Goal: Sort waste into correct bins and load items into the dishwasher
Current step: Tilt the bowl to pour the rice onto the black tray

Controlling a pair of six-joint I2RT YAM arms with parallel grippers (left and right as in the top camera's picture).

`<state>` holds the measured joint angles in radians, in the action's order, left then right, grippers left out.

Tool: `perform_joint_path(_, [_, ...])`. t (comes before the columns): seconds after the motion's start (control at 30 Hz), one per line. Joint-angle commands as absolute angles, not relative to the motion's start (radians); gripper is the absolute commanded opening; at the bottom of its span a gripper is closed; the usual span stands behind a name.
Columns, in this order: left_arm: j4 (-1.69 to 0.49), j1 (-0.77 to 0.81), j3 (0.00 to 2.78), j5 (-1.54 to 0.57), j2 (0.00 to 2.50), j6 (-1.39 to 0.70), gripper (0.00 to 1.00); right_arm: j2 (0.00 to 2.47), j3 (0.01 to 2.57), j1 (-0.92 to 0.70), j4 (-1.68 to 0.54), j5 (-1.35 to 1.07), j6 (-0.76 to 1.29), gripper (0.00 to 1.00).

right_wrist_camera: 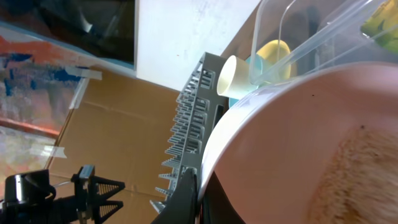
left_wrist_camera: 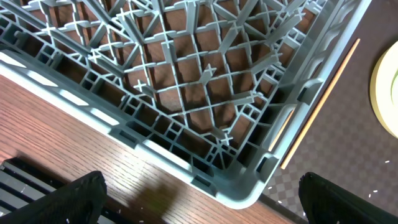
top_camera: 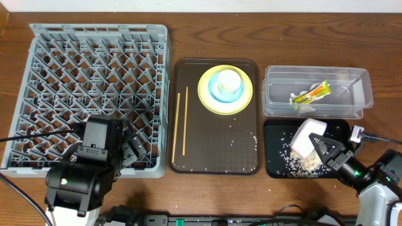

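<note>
Wooden table (top_camera: 207, 37): I see my right fingers (top_camera: 323, 148) clamped on the tilted white bowl (top_camera: 306, 137) above the shallow black rectangular tray (top_camera: 276, 164) at four o'clock; left fingers (top_camera: 133, 149) gape empty over the grey plastic dish rack (top_camera: 94, 63).

A lab-like test room: taped cardboard backdrop (right_wrist_camera: 106, 137), wooden table (top_camera: 207, 25).

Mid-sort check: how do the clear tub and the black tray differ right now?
The clear tub is see-through with tall walls; the black tray is opaque and shallow. The tub holds the green-and-yellow wrapper; the tray holds scattered rice grains. The right pincer holds the white bowl tilted over the tray, while nothing hangs over the tub. Both are rectangular, similar in footprint, and sit right of the brown serving tray.
</note>
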<state>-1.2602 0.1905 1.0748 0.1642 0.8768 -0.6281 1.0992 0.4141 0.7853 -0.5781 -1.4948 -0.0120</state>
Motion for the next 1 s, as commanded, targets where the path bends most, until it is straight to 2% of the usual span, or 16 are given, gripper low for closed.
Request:
perform_joint_path(0.0, [-1.265,0.186,1.081,0.181,0.875,-0.622,1.00,1.092,0.408,0.805,-0.575,-1.559,-0.028,0.01])
perform_joint_path(0.23, [-1.265,0.186,1.081,0.181,0.875,-0.622,1.00,1.092,0.408,0.806,-0.511,-1.559,0.178,0.01])
perform_joint_path(0.33, [-1.265,0.186,1.081,0.181,0.875,-0.622,1.00,1.092,0.408,0.806,-0.435,-1.559,0.199,0.01])
perform_joint_path(0.43, [-1.265,0.186,1.081,0.181,0.875,-0.622,1.00,1.092,0.408,0.805,-0.465,-1.560,0.367,0.01])
perform_joint_path(0.6, [-1.265,0.186,1.081,0.181,0.875,-0.622,1.00,1.092,0.408,0.806,-0.331,-1.560,0.401,0.01])
perform_joint_path(0.7, [-1.265,0.186,1.081,0.181,0.875,-0.622,1.00,1.092,0.408,0.805,-0.327,-1.559,0.522,0.01])
perform_joint_path(0.97, [-1.265,0.186,1.081,0.181,0.875,-0.622,1.00,1.091,0.408,0.805,-0.268,-1.549,0.575,0.01])
